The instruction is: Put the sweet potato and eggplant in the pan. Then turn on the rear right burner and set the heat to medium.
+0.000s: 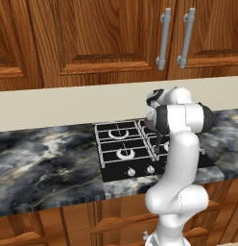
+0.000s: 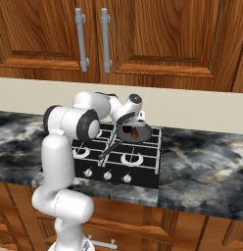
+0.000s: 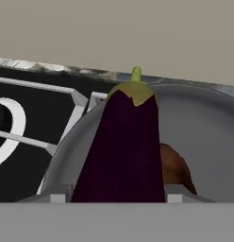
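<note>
The fingers (image 3: pixel 118 197) clamp the eggplant (image 3: pixel 123 146) near its broad end; glossy, firm and light, it looks prone to slip. Beyond lie the sweet potato (image 3: pixel 175 168) and the pan (image 3: pixel 208 137).

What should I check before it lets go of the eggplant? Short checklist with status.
1. Eggplant between the gripper fingers: ok, held.
2. Eggplant over the pan: ok, the pan's wall rises behind and beside it.
3. Sweet potato already in the pan: ok, beside the eggplant.
4. Eggplant resting on the pan floor: cannot tell.
5. Pan on a rear burner: ok in the right base view.
6. Knobs position: cannot tell.
</note>
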Robot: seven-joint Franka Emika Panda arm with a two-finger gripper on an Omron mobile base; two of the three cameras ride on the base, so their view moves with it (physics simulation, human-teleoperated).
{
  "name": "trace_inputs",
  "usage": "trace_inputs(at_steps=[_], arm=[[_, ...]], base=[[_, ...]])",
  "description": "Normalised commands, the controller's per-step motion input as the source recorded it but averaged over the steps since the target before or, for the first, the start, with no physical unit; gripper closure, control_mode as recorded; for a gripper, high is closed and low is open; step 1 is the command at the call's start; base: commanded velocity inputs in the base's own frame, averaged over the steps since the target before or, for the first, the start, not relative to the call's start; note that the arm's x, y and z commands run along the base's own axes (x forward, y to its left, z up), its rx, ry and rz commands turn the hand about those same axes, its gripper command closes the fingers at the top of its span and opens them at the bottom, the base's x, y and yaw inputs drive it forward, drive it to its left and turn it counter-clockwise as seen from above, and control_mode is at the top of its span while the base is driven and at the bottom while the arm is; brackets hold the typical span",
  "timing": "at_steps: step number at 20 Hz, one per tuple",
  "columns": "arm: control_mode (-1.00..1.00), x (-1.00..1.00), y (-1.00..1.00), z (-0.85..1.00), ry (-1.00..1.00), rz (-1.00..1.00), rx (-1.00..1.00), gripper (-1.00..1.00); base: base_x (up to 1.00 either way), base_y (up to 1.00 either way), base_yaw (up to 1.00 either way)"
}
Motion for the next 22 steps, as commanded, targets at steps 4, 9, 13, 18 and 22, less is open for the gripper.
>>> trace_inputs(at_steps=[4, 9, 13, 18, 22], arm=[[-1.00, 0.00, 0.00, -0.04, 0.01, 0.01, 0.00, 1.00], [-1.00, 0.00, 0.00, 0.00, 0.00, 0.00, 0.00, -1.00], [-1.00, 0.00, 0.00, 0.00, 0.00, 0.00, 0.00, -1.00], [-1.00, -0.02, 0.00, 0.00, 0.00, 0.00, 0.00, -1.00], [-1.00, -0.19, 0.00, 0.06, -0.08, 0.00, 0.00, -1.00]], base=[[0.00, 0.00, 0.00], [0.00, 0.00, 0.00], [0.00, 0.00, 0.00], [0.00, 0.00, 0.00], [0.00, 0.00, 0.00]])
